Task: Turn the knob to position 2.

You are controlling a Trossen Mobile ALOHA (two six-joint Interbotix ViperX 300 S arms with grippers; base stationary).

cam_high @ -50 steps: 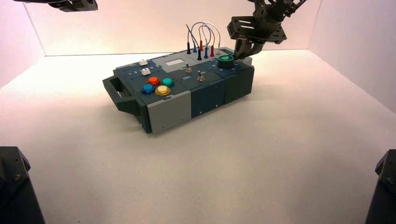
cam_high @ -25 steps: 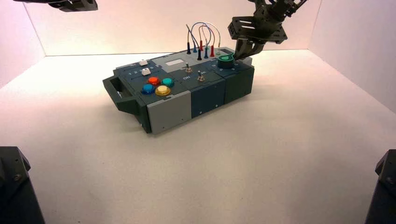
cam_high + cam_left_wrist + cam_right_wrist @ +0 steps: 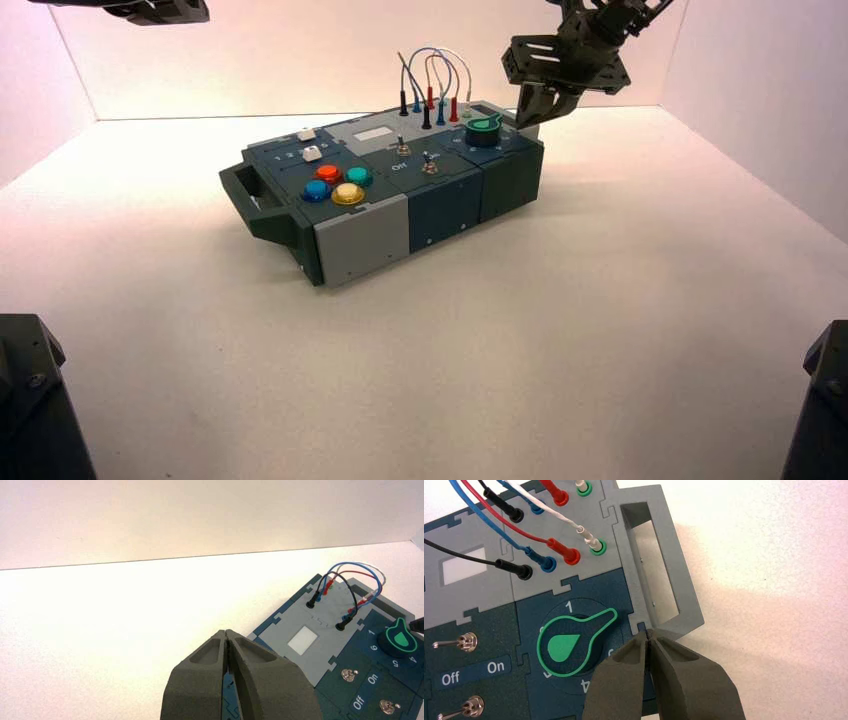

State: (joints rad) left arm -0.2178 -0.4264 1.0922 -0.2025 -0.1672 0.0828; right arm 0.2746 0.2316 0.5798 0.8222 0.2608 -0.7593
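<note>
The box sits angled on the table. The right gripper, fingers together, hangs just beside the green knob at the box's far right; the knob's point lies between the 1 and the 3, where 2 would be. The left gripper waits at far left, fingers together.

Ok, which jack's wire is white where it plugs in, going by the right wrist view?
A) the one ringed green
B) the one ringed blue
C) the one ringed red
A: the white wire ends in a plug seated in the green-ringed jack.
</note>
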